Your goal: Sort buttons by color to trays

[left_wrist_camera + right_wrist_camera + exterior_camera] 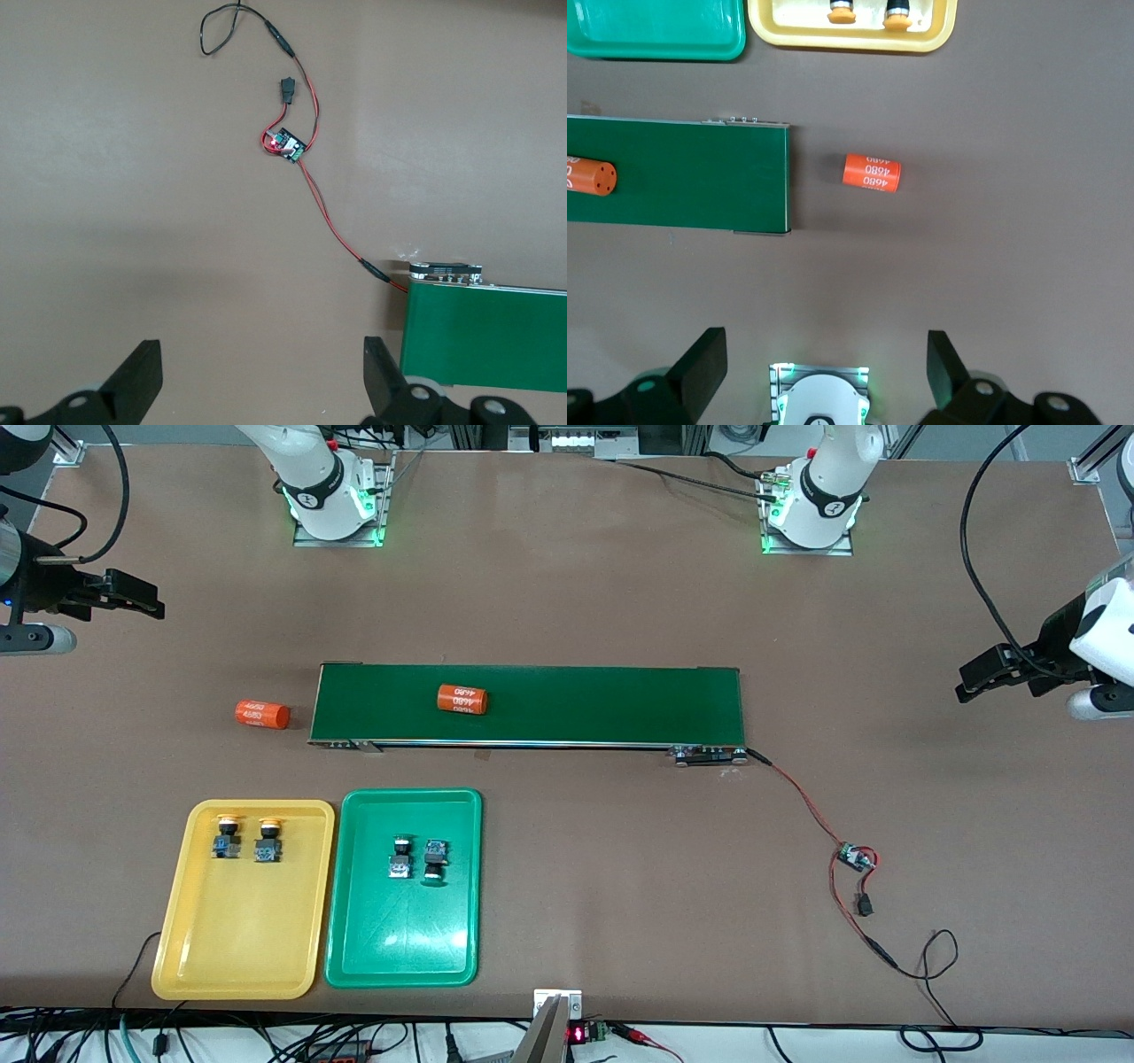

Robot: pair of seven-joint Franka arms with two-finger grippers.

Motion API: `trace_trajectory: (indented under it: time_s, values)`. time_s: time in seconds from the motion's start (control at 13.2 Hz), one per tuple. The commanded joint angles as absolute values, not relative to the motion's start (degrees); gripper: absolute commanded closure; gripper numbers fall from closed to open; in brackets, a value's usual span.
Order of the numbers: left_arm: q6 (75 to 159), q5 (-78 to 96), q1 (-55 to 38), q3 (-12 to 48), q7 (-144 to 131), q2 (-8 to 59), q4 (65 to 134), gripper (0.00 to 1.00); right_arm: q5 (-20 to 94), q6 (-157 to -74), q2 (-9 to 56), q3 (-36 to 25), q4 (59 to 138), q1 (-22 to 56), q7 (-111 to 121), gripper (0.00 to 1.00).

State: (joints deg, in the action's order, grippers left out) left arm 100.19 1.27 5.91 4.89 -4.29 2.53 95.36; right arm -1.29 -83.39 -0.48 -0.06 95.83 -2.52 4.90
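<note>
Nearest the front camera, close to the worktop's near edge toward the right arm's end, lie the yellow tray (244,948) and, just beside it, the green tray (403,948). Two yellow-capped buttons (248,840) sit side by side in the yellow tray's farther part. Two green-capped buttons (418,858) sit in the green tray's farther half. Farther off runs a dark green conveyor belt (576,704) carrying an orange cylinder (462,699); a second orange cylinder (262,715) lies on the worktop beside the belt's end. Red wires with a small circuit board (856,857) trail from the belt's other end. The left hand (979,677) hangs open and empty over the worktop's edge at the left arm's end. The right hand (133,593) waits open and empty over the edge at the right arm's end.
</note>
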Motion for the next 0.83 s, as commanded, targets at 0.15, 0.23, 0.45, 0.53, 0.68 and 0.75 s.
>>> trace_trajectory:
  time_s: [0.15, 0.23, 0.45, 0.53, 0.68, 0.75]
  values:
    - [99.6, 1.4, 6.3, 5.1, -2.9, -0.5, 98.2, 0.00, -1.8, -84.2, -0.7, 0.4, 96.1, -3.1, 5.4, 0.00]
    - [99.1, 1.4, 6.4, 5.0, -2.9, -0.6, 98.3, 0.00, -1.8, -84.2, -0.7, 0.4, 96.1, -3.1, 5.4, 0.00]
    - [97.8, 1.5, 6.4, 4.6, -2.9, -0.7, 98.1, 0.00, -1.8, -83.9, -0.8, 0.4, 96.1, -3.4, 6.0, 0.00]
    - [97.9, 1.4, 6.4, 4.6, -2.9, -0.6, 97.9, 0.00, -1.8, -83.9, -0.8, 0.4, 96.1, -3.4, 6.0, 0.00]
    - [98.0, 1.4, 6.4, 4.6, -2.9, -0.6, 98.0, 0.00, -1.8, -84.0, -0.7, 0.4, 96.2, -3.5, 6.0, 0.00]
    - [97.9, 1.5, 6.4, 4.6, -2.9, -0.6, 98.0, 0.00, -1.8, -84.0, -0.7, 0.4, 96.2, -3.5, 6.0, 0.00]
